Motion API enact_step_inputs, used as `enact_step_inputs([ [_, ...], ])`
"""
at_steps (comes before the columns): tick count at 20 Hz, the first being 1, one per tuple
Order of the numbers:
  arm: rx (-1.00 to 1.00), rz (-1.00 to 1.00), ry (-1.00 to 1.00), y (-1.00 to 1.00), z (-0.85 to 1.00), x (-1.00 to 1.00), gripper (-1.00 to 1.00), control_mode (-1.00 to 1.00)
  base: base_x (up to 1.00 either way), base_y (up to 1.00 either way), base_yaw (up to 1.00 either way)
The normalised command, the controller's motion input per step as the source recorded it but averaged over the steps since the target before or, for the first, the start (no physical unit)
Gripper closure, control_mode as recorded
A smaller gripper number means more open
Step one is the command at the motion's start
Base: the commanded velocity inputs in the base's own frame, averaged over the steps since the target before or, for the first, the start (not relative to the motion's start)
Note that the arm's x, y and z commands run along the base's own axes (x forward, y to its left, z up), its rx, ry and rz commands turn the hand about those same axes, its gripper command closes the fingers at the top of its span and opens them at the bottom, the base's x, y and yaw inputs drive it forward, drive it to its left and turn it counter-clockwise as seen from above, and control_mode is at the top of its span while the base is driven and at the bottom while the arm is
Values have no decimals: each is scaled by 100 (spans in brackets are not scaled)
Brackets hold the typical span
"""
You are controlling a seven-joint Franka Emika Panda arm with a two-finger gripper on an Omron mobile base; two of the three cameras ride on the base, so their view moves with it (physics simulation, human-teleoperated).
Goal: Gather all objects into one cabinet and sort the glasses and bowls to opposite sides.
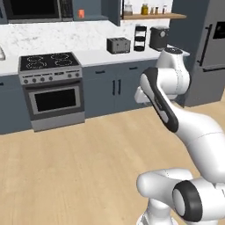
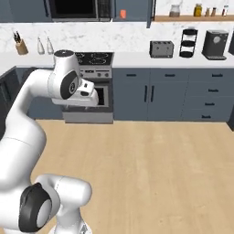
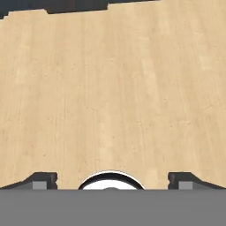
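A white robot arm is standing mid-floor in a rendered kitchen, its two-finger gripper (image 3: 112,178) spread wide and pinching nothing, looking down at bare pale wood floorboards (image 3: 114,88). The slate blue-grey wall cabinets (image 2: 132,8) are sitting high along the far wall, above the marbled white counter (image 2: 137,58), up and ahead of the claw and well apart from it. A small orange object (image 2: 123,14) is showing beside the black microwave (image 2: 80,8), too small to identify. The cups and bowl cannot be located, so their axes cannot be told.
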Motion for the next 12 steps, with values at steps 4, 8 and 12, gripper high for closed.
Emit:
enact_step_inputs([
  [4,0,0,0,0,0,0,-100,100,100,-17,8],
  [8,0,0,0,0,0,0,-100,100,100,-2,6],
  [12,0,0,0,0,0,0,-100,100,100,0,1],
])
